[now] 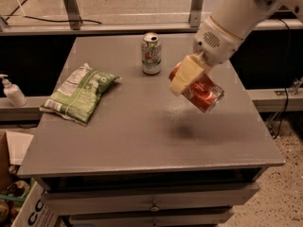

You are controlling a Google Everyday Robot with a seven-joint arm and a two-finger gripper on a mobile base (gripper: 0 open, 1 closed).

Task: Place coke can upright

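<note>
Midair pincer (191,81), coke can (205,94) tilted down-right

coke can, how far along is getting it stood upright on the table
Done: the gripper is shut on the coke can and holds it off the table. In hand: the can hangs tilted in the air over the table's right half, its shadow below it. Left: turn it upright, lower it onto a bare spot, release. The white-and-green can stands upright at the back, apart from it.
</note>
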